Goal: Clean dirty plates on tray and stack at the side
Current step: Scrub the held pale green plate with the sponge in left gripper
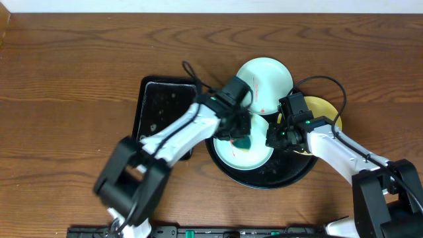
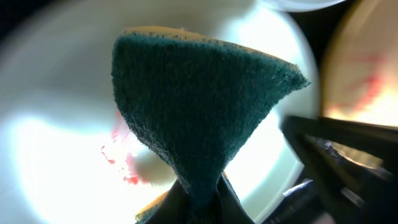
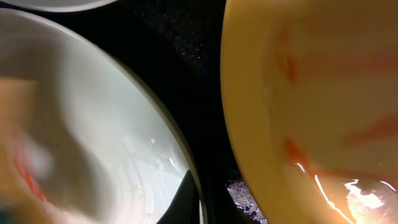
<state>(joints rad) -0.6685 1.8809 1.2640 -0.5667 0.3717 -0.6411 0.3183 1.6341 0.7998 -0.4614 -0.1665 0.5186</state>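
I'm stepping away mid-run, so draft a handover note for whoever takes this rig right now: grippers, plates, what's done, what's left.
Left gripper: shut on a dark green scouring sponge, pressed on the middle pale blue-white round plate, which shows red smears, on the round glossy black tray.
Right gripper: shut, apparently pinching that plate's rim.
Second pale plate at the tray's far edge and pale yellow plate at its right edge: both smeared red.
Done: nothing stacked.
Left: finish scrubbing, clean the other two, stack beside the tray.

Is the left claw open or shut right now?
Shut on the sponge: the left wrist view shows the left claw pinching its narrowed lower end, above a red-smeared pale plate.
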